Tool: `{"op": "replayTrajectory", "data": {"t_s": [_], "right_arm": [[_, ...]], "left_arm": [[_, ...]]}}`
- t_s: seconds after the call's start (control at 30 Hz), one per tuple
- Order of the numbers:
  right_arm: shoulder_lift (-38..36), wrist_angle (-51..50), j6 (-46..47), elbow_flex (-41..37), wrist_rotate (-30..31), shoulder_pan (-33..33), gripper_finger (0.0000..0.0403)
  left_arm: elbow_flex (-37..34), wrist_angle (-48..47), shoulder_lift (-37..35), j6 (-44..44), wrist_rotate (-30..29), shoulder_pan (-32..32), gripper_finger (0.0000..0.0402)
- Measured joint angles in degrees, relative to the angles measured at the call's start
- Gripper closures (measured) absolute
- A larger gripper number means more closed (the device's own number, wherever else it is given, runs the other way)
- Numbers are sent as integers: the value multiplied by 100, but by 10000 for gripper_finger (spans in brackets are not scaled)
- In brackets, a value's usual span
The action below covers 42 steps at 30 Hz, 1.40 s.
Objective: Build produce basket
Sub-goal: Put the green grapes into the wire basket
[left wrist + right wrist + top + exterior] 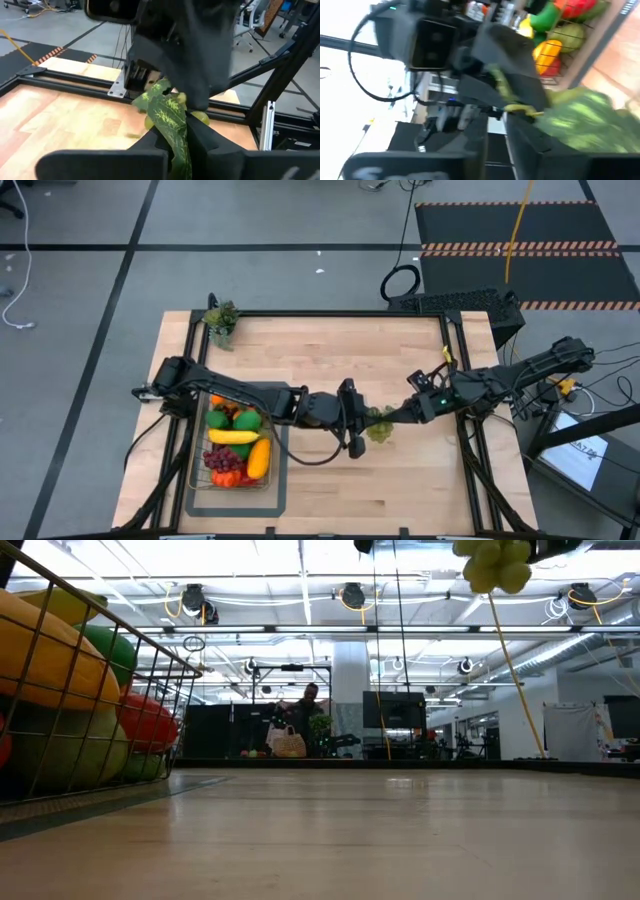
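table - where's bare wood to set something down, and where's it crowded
Free: the table strip along the far edge, right of the potted sprig, and the near right corner. Crowded: the basket full of produce, and the middle, where left gripper and right gripper meet at green grapes.

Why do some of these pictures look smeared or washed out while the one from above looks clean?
High view: evenly lit, the basket crisp. Low view: bright ceiling lights glare, the basket's wire looms large and soft, and the green grapes are cut off at the top. Left wrist view: the grapes' leaf is sharp, the close dark gripper soft. Right wrist view: motion blur smears everything, and windows blow out white.
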Motion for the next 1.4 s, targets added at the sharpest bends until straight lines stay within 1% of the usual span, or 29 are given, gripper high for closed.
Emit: {"op": "replayTrajectory", "data": {"t_s": [0.1,0.17,0.27,0.37,0.5,0.6,0.67,0.77,0.87,0.93,1.07,1.17,1.3,1.4], "right_arm": [[-103,206,0,0,5,0,297],[-204,337,-49,0,4,0,267],[-394,553,-206,0,6,0,231],[-598,680,-411,0,5,0,209],[-822,698,-592,0,9,0,200],[-893,682,-733,0,23,0,200],[-912,678,-796,0,38,0,200],[-906,645,-880,0,48,0,200],[-878,636,-960,-14,80,0,200],[-877,634,-955,-61,188,0,200],[-864,631,-949,-137,328,0,200],[-864,632,-905,-164,338,0,200],[-865,636,-879,-164,346,0,200],[-864,634,-876,-166,352,0,200]], "left_arm": [[0,-70,-54,-39,60,3,375],[0,-130,-157,-141,154,3,381],[0,-488,-438,-285,291,1,392],[0,-1159,-795,-434,470,-4,389],[0,-2272,-1375,-607,495,-41,374],[2,-3187,-1822,-652,485,-52,383],[2,-3924,-2115,-852,485,-58,392],[2,-5099,-2485,-1145,449,-68,391],[-1,-6051,-2692,-1357,280,-97,376],[-106,-6426,-2820,-1399,77,-138,372],[-657,-6491,-3148,-1570,-299,-161,384],[-1218,-6348,-3354,-1931,-384,-156,393],[-1796,-6234,-3498,-2309,-496,-210,381],[-2136,-5909,-3557,-2310,-681,-237,374]]}}
